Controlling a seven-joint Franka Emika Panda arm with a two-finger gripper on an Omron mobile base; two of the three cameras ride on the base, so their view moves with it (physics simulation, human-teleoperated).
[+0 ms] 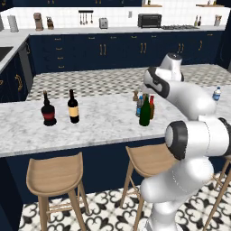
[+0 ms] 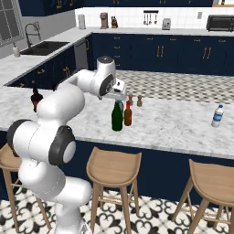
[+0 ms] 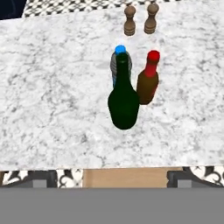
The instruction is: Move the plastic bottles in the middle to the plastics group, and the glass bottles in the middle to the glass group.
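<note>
On the marble counter [image 3: 52, 87], mid-counter, stand a tall plain dark green bottle [image 3: 124, 103] [image 1: 145, 113] [image 2: 117, 118], a shorter amber bottle with a red cap [image 3: 148, 81] [image 1: 151, 107] [image 2: 128, 114], and behind the green one a bluish bottle with a blue top [image 3: 116, 59] [image 1: 139, 106]. My gripper [image 3: 113, 178] is open and holds nothing. It hangs above the counter's near edge, on the stool side of the cluster. At the left stand two wine bottles, one squat with a red label [image 1: 48, 112], one slimmer with a yellow label [image 1: 73, 108]. The whitish water bottle [image 1: 217, 94] [image 2: 217, 115] stands far right.
Two small wooden shakers [image 3: 129, 20] [image 3: 151, 18] stand just behind the cluster. Wooden stools [image 1: 54, 173] [image 2: 113, 167] line the counter's near side. My arm hides part of the squat wine bottle [image 2: 36, 98] in the right base view.
</note>
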